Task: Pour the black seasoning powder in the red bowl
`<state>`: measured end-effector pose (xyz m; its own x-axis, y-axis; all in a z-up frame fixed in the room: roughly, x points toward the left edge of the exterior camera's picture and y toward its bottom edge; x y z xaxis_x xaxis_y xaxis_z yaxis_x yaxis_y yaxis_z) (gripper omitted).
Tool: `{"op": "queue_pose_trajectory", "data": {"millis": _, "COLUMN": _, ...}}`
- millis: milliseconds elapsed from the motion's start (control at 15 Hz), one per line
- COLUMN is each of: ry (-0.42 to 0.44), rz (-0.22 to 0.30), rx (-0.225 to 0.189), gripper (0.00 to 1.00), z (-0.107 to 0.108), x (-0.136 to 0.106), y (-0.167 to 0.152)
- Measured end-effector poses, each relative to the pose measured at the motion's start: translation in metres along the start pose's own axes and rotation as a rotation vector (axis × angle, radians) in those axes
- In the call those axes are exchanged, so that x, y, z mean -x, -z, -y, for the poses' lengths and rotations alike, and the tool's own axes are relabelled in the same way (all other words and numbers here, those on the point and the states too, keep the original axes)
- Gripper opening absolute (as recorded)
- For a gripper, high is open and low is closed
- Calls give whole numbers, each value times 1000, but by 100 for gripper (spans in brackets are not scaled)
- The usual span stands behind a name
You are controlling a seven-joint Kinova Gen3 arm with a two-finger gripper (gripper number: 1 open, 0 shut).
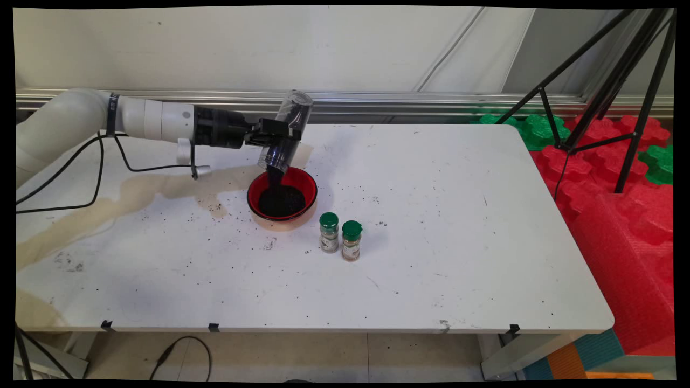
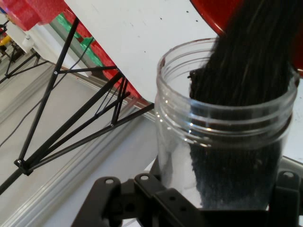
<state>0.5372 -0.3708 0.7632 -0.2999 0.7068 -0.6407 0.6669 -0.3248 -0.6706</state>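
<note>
My gripper (image 1: 281, 136) is shut on a clear plastic jar (image 1: 286, 132), which is tipped with its open mouth down over a red bowl (image 1: 305, 183). A stream of black grains (image 1: 273, 178) falls from the jar's mouth into the bowl, where a dark heap (image 1: 281, 201) lies. In the hand view the jar (image 2: 180, 156) fills the right half, its threaded rim towards the bowl (image 2: 213, 14), with black grains (image 2: 246, 66) sliding out along its wall. The gripper's black linkage clasps the jar's middle at the bottom edge.
Two small spice jars with green lids (image 1: 329, 232) (image 1: 351, 240) stand side by side just right of the bowl. A brownish stain (image 1: 135, 191) and scattered black grains mark the white table (image 1: 458, 242). A black tripod (image 1: 620, 91) and red and green foam blocks (image 1: 620, 205) stand off the right side.
</note>
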Motion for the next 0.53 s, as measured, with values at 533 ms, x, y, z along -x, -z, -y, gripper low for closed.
{"op": "queue_pose_trajectory", "data": {"millis": 533, "ry": -32, "rz": 6, "rx": -9, "gripper": 0, "z": 4, "x": -3, "y": 0}}
